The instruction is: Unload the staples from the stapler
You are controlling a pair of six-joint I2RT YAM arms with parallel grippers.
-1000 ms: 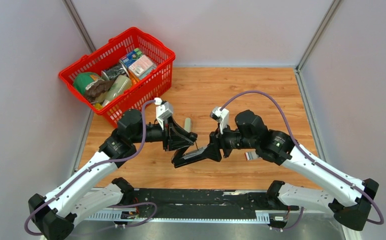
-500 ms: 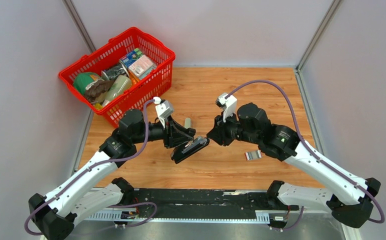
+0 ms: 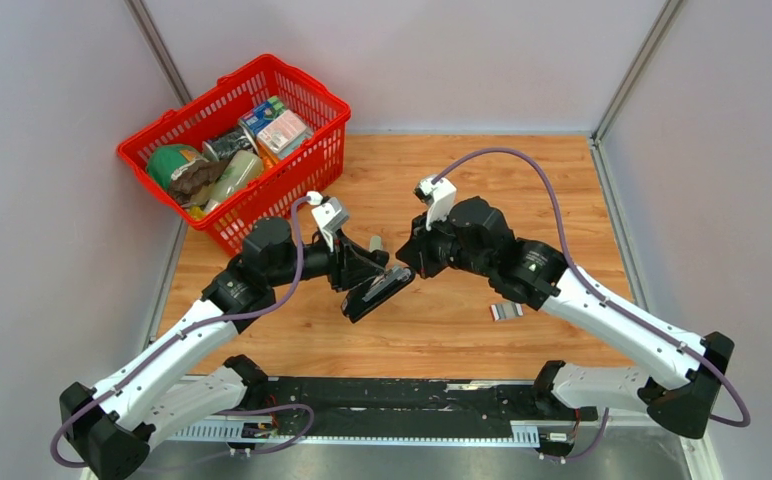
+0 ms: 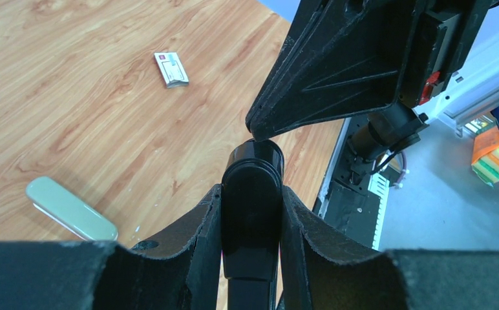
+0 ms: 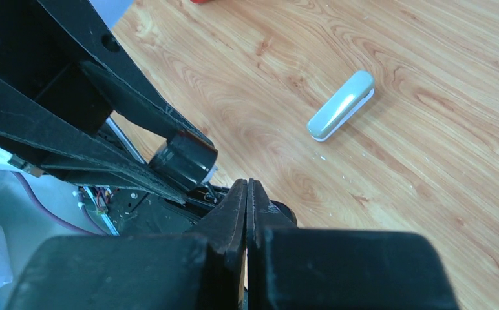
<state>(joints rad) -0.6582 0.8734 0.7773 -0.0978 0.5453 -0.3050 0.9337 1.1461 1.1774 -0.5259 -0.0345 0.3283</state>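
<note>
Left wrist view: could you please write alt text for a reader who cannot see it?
The left gripper clamps the black stapler, and the right gripper, shut, has its tip right at the stapler's far end. On the wooden table behind lie a grey-beige oblong bar and a small white-and-red box.

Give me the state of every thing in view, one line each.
stapler: top arm looks open, clamped between the left fingers, tilted.
left gripper: shut on the stapler.
right gripper: shut, holding nothing, tips at the stapler's end.
grey-beige bar: lying flat on the table, untouched.
white-and-red box: lying flat on the table, apart from both arms.
red basket: upright, holding several items.
</note>
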